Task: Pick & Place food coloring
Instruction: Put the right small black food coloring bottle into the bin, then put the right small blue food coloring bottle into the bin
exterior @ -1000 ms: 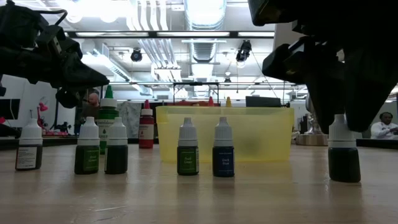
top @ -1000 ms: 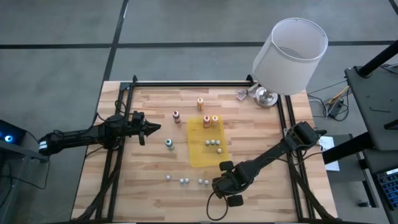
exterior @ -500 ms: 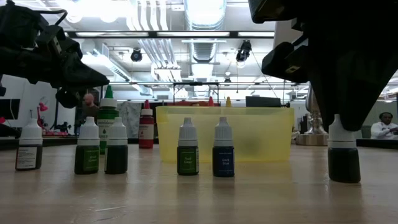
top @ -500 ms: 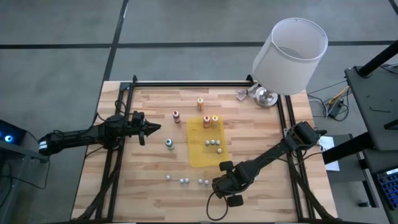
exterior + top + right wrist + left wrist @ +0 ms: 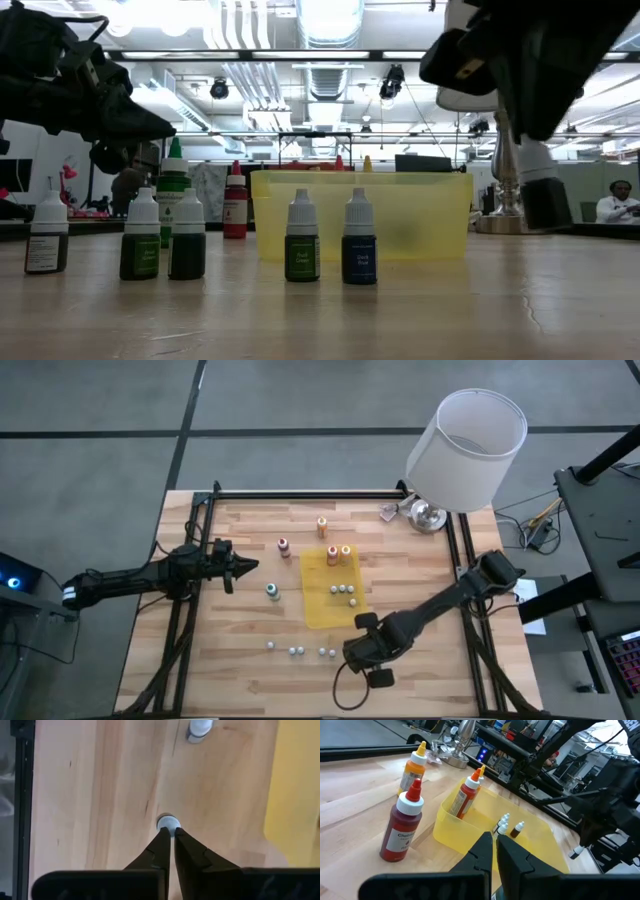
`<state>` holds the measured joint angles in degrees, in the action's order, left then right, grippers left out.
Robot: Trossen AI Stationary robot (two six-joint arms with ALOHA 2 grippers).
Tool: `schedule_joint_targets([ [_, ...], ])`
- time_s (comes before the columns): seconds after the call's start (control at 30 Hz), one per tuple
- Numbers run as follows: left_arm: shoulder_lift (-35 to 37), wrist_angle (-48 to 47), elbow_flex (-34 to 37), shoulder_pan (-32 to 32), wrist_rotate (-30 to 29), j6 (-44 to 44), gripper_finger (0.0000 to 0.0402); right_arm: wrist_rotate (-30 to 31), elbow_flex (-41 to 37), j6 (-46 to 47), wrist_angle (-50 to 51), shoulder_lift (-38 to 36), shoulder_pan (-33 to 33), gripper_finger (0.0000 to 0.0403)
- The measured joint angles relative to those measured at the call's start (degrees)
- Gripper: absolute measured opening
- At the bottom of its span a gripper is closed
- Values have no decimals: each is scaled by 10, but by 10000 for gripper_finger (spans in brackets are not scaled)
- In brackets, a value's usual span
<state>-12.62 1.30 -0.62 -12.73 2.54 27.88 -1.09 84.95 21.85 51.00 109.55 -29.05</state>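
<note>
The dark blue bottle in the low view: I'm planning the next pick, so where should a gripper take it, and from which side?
Probably its white cap, from straight above: the dark blue bottle stands upright with the cap clear on top, and the green bottle close beside it crowds a sideways approach.

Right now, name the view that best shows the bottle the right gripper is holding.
The low view: the held bottle hangs clear above the table, gripped at the cap by the right gripper. The right wrist view shows only its white cap; the high view hides it.
</note>
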Motion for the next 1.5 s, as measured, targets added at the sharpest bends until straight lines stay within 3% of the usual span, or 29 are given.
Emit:
schedule_joint_targets([
  [0.97,-4,0,0,0,0,0,0,9,-9,-23,-10,-1,6,13],
  [1.13,-4,0,0,0,0,0,0,-38,-9,-74,-32,-1,5,49],
  [1.3,-4,0,0,0,0,0,0,-44,-9,-135,-32,0,4,101],
  [1.5,-4,0,0,0,0,0,0,-43,-9,-146,-32,0,4,157],
])
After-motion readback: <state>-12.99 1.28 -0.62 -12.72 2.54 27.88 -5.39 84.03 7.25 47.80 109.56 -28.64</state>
